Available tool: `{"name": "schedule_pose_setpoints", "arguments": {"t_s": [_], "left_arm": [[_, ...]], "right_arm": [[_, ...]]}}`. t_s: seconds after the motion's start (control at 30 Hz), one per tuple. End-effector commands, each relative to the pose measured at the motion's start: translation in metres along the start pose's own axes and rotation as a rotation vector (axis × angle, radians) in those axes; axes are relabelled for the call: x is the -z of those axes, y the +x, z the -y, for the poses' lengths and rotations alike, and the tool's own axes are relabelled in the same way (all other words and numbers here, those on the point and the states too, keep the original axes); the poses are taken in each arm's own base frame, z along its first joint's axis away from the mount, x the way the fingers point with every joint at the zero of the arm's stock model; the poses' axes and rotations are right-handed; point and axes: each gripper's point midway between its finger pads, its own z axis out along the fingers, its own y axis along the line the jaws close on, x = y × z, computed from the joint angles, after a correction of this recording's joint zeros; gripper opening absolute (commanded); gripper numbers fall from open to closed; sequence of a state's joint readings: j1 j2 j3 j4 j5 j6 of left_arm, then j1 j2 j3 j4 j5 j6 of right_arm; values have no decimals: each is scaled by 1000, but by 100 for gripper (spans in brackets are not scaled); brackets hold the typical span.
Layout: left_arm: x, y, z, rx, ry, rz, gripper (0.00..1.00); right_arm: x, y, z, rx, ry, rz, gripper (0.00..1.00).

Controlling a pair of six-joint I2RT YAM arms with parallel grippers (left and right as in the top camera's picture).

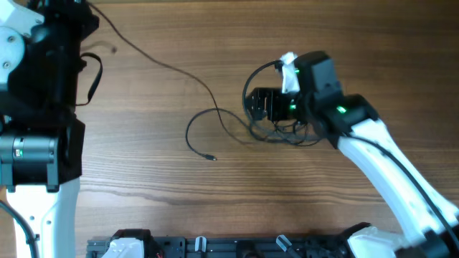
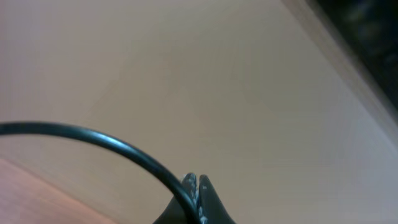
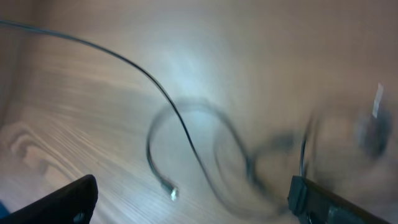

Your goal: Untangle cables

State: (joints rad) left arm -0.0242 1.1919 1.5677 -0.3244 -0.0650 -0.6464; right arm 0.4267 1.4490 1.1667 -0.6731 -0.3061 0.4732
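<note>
The cables are thin black cords on the wooden table. A small tangle lies right of centre. One loop curls left and ends in a tiny plug. One long cord runs up to the far left corner, towards my left arm. My left gripper is shut, with a black cord running into its tips. My right gripper is open just above the tangle. In the blurred right wrist view its fingers stand wide apart around the loop and plug.
A white tag sticks up beside the right gripper. The left arm's black body and its thicker cable fill the far left. A black rail runs along the near table edge.
</note>
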Motion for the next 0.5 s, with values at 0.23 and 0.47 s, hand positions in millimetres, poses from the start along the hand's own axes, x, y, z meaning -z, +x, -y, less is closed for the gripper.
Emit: {"name": "schedule_pose_setpoints", "arguments": {"t_s": [0.23, 0.47], "left_arm": [[-18, 26, -46, -43, -194, -56, 4], [-18, 26, -46, -43, -194, -57, 4]], "right_arm": [[-49, 82, 35, -493, 238, -326, 100], [-68, 99, 67, -568, 398, -209, 100]]}}
